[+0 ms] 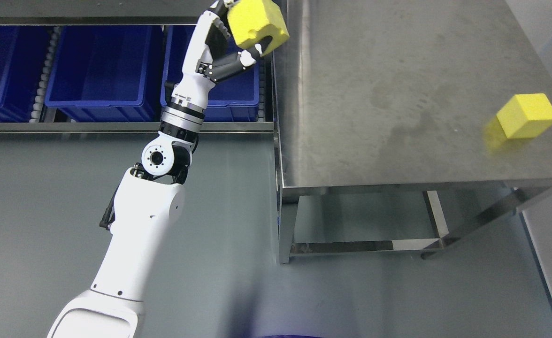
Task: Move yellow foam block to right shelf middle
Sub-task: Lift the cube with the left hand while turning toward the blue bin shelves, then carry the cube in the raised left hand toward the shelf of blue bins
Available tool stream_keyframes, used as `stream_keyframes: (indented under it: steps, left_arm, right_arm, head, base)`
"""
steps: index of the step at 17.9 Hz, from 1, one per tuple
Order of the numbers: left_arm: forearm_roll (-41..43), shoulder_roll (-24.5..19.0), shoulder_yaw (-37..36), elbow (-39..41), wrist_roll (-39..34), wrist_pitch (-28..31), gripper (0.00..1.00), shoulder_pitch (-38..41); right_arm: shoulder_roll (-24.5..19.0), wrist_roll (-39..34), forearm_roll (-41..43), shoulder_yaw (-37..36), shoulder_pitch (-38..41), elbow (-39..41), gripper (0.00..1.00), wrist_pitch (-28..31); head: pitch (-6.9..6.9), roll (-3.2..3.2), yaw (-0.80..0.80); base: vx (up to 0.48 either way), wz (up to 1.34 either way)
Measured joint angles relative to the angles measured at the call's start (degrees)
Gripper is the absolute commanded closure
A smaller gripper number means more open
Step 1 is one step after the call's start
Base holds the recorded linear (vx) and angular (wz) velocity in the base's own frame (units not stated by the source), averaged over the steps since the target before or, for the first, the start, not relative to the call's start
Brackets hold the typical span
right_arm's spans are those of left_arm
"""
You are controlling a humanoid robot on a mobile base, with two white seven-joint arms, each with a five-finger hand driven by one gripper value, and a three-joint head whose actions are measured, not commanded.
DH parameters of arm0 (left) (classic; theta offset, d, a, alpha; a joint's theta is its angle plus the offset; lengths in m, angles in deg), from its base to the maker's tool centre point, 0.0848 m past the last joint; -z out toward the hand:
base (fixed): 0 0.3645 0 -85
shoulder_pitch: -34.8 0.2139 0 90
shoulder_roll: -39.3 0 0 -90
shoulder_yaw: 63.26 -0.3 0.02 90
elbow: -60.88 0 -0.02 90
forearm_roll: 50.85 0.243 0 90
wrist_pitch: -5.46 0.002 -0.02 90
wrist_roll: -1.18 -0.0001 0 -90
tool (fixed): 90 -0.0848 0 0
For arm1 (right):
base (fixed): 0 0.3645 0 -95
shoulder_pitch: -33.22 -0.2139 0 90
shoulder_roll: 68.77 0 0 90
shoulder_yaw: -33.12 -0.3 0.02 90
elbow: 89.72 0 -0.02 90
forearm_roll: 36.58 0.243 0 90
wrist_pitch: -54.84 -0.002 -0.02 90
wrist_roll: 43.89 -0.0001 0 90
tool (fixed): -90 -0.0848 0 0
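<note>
A yellow foam block (257, 23) is held high at the top of the head view, just left of the steel table's left edge. My left hand (238, 35) is shut on it, fingers above and a thumb below. The white left arm rises from the lower left. A second yellow foam block (527, 116) rests on the steel table (388, 94) near its right edge. The right arm does not show.
Blue bins (97, 65) sit on a roller shelf behind the arm at the upper left. The shelf's metal front rail (116, 126) runs beneath them. Grey floor lies below, with the table's legs and crossbars (360, 245) at lower centre.
</note>
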Motion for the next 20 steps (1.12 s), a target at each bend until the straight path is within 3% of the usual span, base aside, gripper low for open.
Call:
stream_keyframes:
  steps: [20]
  left_arm:
    - [-3.7, 0.1, 9.5, 13.0, -2.1, 3.3, 0.71, 10.6]
  right_arm:
    - [0.0, 0.0, 0.0, 0.0, 0.0, 0.0, 0.0, 0.0]
  head:
    - [-0.01, 0.0, 0.0]
  base:
    - [0.154, 0.73]
